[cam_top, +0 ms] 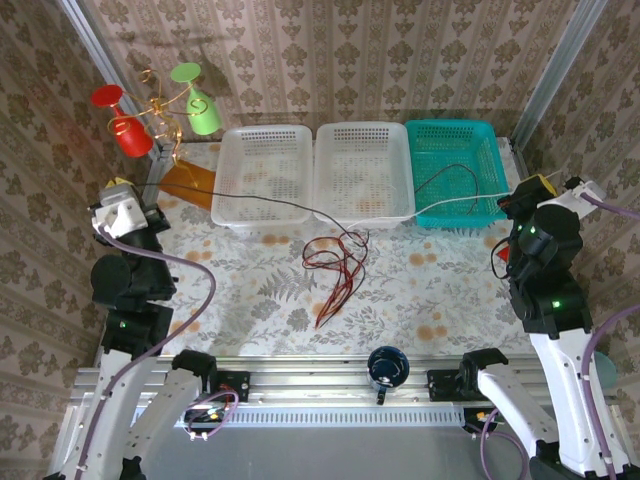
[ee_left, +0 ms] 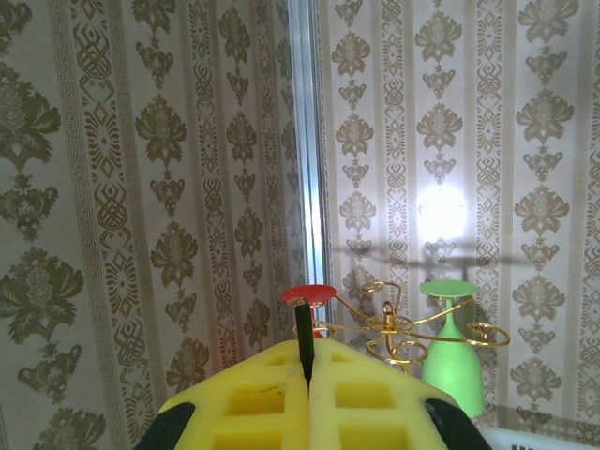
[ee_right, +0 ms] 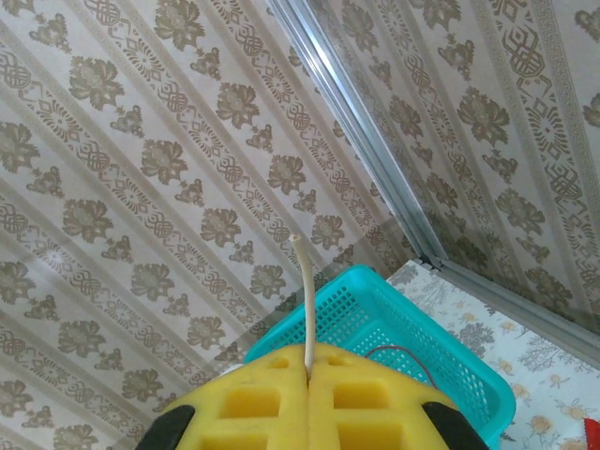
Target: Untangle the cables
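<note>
Top external view is showing a dark mug (cam_top: 387, 368) sitting on the rail (cam_top: 300, 368) at the near edge, between the two arm bases. Beyond it the flowered table (cam_top: 250, 290) is lying open to left and right. The cables (cam_top: 335, 262) are lying in a loose red knot at its middle, well apart from the mug and just short of the baskets.

A black cable (cam_top: 250, 200) is running from the knot leftward past the front of the left white basket (cam_top: 262, 135) to the left gripper (cam_top: 125, 200). A white cable (cam_top: 450, 203) is running rightward across the front of the teal basket (cam_top: 450, 125) to the right gripper (cam_top: 540, 188). The middle white basket (cam_top: 362, 128) is standing between those two, touching both.

Both arms are standing folded at the table's side edges, with their grippers raised and drawn outward close to the side walls (cam_top: 350, 50).

In the left wrist view the yellow pads (ee_left: 253, 403) are pressing together on the black cable's end, which is poking up between them. In the right wrist view the pads (ee_right: 253, 403) are pinching the white cable's end the same way.

In the far left corner a gold wire stand (cam_top: 165, 110) is carrying a red glass (cam_top: 128, 132) and a green glass (cam_top: 203, 112).
</note>
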